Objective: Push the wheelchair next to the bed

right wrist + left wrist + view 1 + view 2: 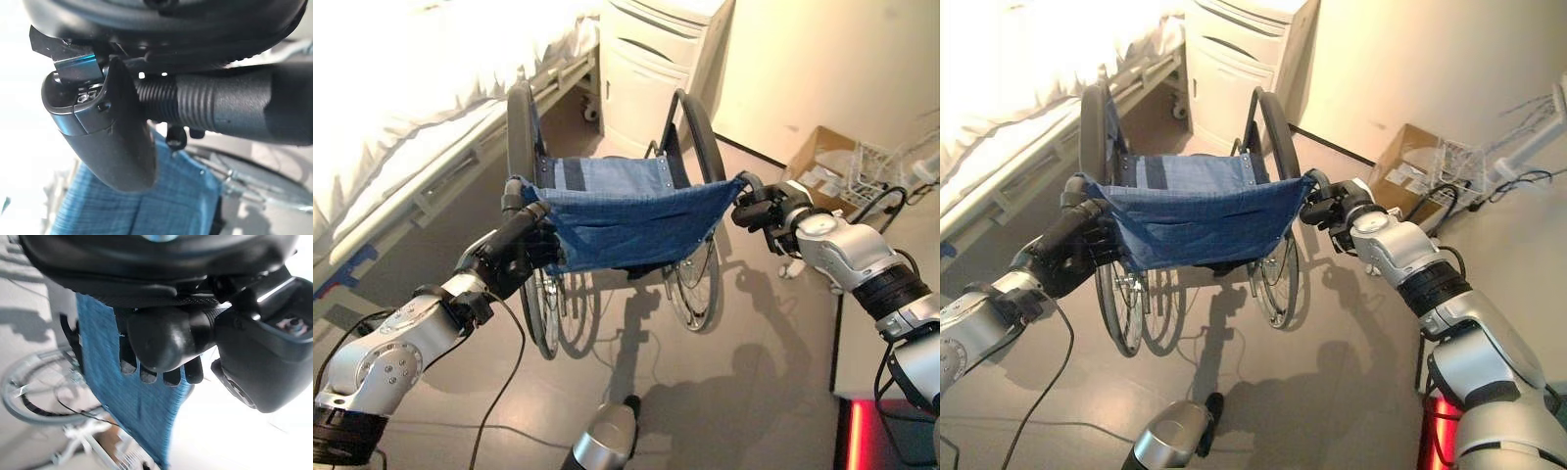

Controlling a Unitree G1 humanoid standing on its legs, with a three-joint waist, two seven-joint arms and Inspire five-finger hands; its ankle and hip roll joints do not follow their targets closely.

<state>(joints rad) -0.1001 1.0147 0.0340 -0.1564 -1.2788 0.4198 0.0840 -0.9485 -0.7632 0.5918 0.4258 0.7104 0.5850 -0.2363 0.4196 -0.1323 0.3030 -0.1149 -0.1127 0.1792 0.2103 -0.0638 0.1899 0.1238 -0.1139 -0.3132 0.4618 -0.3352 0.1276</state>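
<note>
A wheelchair (617,211) with a blue cloth back and black tyres stands before me, facing away. The bed (401,108) with white bedding lies along its left side. My left hand (524,250) is shut on the left push handle (166,338), fingers curled round the black grip. My right hand (766,208) is shut on the right push handle (225,105), its thumb (112,142) lying across the ribbed grip.
A white bedside cabinet (656,59) stands ahead of the wheelchair, beside the bed's head. A cardboard box (827,166) and a wire rack (881,166) sit by the wall on the right. Grey floor (734,372) lies open behind the wheelchair.
</note>
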